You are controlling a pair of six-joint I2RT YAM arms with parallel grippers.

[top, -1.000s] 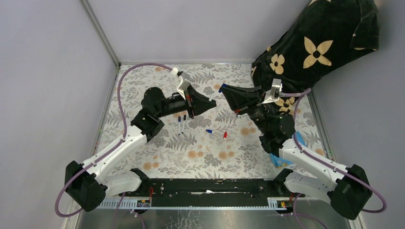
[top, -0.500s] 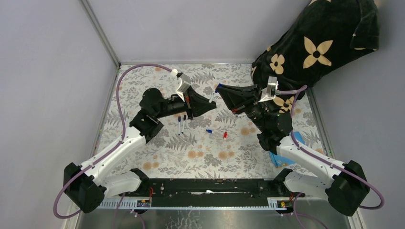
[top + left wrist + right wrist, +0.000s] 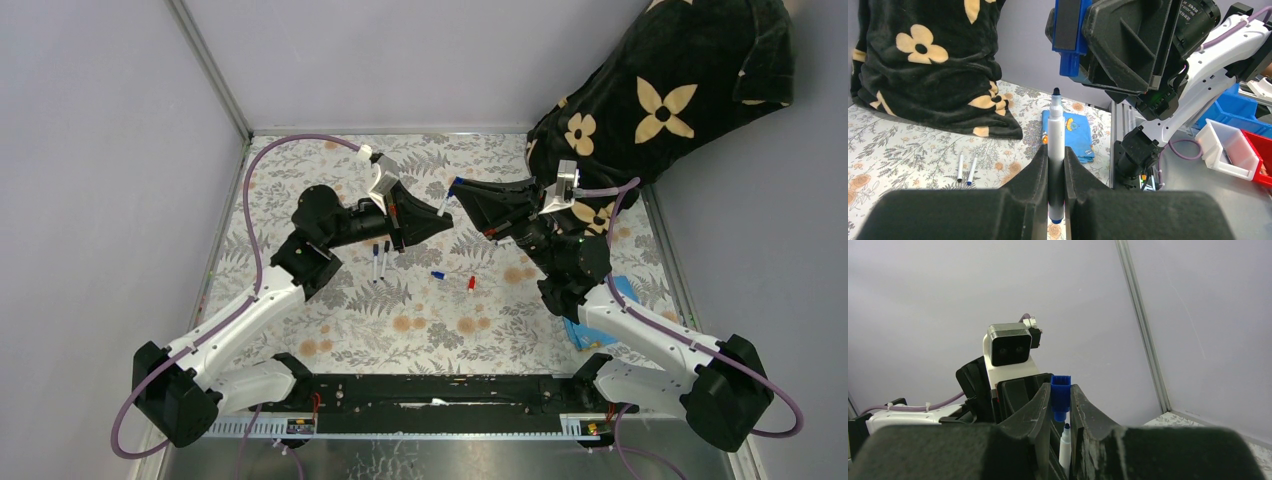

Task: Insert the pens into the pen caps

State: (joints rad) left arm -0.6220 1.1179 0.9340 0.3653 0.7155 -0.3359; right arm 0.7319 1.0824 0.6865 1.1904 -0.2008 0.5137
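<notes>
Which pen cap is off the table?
The blue plastic cap clamped in the right end effector; the red cap and other blue cap lie on the table.

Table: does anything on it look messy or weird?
Nothing looks spilled or broken. Two pens lie side by side, with a blue cap and a red cap loose nearby. The one odd thing is a black flowered blanket draped over the far right corner of the table.

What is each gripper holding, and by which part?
Left gripper clamps a pen around its rear barrel, tip outward. Right gripper pinches a blue cap by its sides.
</notes>
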